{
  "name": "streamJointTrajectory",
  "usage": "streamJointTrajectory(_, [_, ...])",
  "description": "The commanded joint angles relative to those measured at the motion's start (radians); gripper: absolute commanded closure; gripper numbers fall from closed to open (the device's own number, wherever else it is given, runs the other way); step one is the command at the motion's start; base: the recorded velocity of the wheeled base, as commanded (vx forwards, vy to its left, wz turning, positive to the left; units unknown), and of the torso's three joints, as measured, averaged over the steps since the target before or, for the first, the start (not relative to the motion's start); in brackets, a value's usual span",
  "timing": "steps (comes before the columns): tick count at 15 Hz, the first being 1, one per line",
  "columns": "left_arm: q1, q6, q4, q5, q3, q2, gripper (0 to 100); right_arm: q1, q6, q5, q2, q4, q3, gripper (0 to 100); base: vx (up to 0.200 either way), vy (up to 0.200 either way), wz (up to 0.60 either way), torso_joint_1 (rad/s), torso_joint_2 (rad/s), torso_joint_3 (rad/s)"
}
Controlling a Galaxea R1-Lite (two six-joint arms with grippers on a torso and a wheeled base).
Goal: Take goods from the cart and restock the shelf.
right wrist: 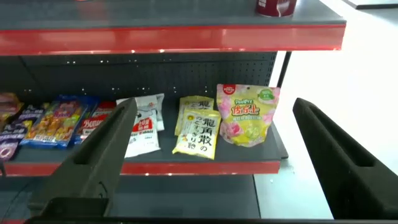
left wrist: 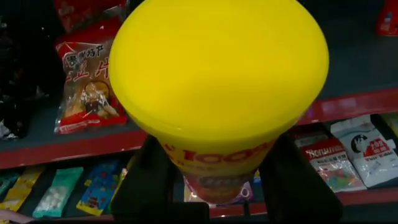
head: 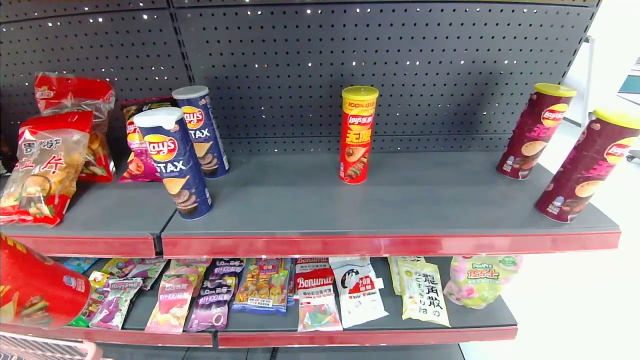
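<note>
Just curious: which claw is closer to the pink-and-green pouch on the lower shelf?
Right. The right claw faces the pouch, open and apart from it. The left claw, gripping a red can, is far over on the robot's left side.

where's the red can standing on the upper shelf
The red can stands upright midway along the upper shelf in the head view, blue cans to its left, maroon cans to its right.
</note>
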Motion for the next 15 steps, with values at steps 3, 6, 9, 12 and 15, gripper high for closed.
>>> streamJointTrajectory(3, [-0.002,0.049,-0.001,-0.006,0.004,-0.021,100,0.001,-0.002,0.0,-0.001,0.0,0.0,0,0.2,0.0,0.0,0.007,0.0,-0.001])
streamJointTrajectory(6, [-0.005,0.052,-0.001,-0.04,-0.015,-0.054,100,0.001,-0.005,0.002,-0.001,0.0,0.0,0,0.0,0.0,0.0,0.0,0.0,0.0])
streamJointTrajectory(9, [-0.008,0.046,0.124,-0.094,-0.082,-0.116,100,0.002,-0.005,0.003,-0.001,0.0,0.0,0,0.0,0.0,0.0,0.0,0.0,0.0])
streamJointTrajectory(12, [-0.04,-0.065,0.375,-0.187,-0.205,-0.179,100,0.002,-0.02,0.033,-0.001,-0.013,-0.003,0,0.0,0.0,0.0,0.0,0.0,0.0])
streamJointTrajectory(15, [-0.037,-0.096,0.378,-0.201,-0.168,-0.182,100,0.03,0.104,0.106,0.444,-0.016,-0.449,0,0.0,0.0,0.0,0.0,0.0,0.0])
